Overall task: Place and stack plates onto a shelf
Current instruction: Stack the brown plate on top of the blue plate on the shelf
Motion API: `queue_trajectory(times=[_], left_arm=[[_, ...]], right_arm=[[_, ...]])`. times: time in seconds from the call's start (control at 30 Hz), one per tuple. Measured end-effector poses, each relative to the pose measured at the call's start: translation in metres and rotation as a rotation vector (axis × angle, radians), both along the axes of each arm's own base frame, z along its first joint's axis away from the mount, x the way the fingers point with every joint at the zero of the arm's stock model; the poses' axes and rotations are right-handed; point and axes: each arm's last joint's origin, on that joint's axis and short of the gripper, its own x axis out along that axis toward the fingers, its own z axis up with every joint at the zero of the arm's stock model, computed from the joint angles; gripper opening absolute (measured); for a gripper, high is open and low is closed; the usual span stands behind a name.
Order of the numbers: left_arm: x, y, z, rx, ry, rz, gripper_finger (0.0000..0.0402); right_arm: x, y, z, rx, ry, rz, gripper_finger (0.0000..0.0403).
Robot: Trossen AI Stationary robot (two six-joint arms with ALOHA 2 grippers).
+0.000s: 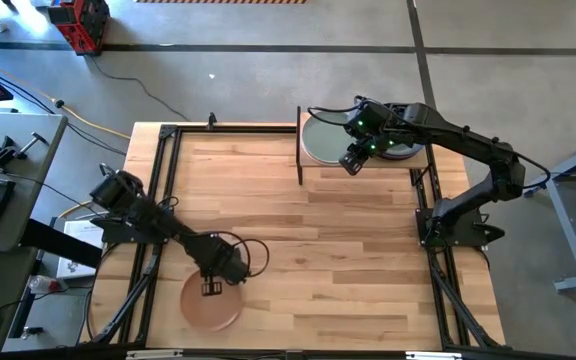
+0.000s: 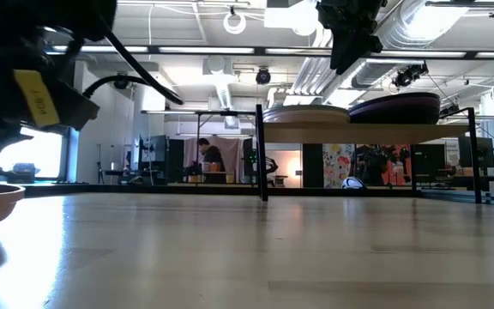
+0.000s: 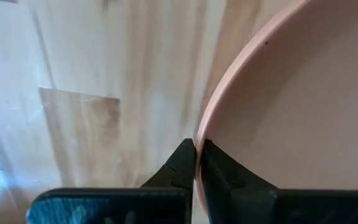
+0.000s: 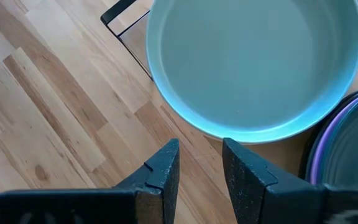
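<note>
The left gripper (image 1: 211, 288) is reaching down over the near left part of the wooden tabletop (image 1: 348, 260), and its two dark fingers (image 3: 185, 163) are pinching the rim of a peach plate (image 1: 210, 303), pressed together on the plate's edge where it meets the bare wood. That peach plate is lying flat near the table's front edge; in the low view it is showing only as a sliver of rim at the far left. The right gripper (image 1: 351, 161) is hanging above the front edge of the shelf (image 1: 360, 173), which is standing at the far side of the table on thin black posts. Its fingers (image 4: 164, 169) are standing apart with nothing between them, pointing at the wood just in front of a sage green plate (image 4: 253, 62). That plate is sitting on the shelf's left half, and just beside it a purple plate (image 4: 319, 146) is carrying a darker plate (image 4: 353, 155) on top. In the room beyond the table, a person (image 2: 208, 160) is sitting at a desk.
</note>
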Motion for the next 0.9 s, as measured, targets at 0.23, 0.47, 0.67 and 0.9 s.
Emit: queue_trajectory(times=[0.23,0.47,0.67,0.9], left_arm=[[0.006,0.023,0.002,0.023,0.048,0.018,0.0002],[0.024,0.053,0.020,0.099,0.036,0.017,0.0001],[0.048,0.086,0.045,0.166,-0.044,0.030,0.0000],[0.080,0.133,0.092,0.303,-0.237,0.160,0.0000]], right_arm=[[0.000,0.000,0.000,0.000,0.000,0.001,0.0101],[-0.002,0.001,0.002,-0.015,-0.005,0.037,0.0101],[-0.010,0.004,0.013,-0.047,-0.066,0.041,0.0101],[-0.028,0.011,0.034,-0.118,-0.169,0.050,0.0101]])
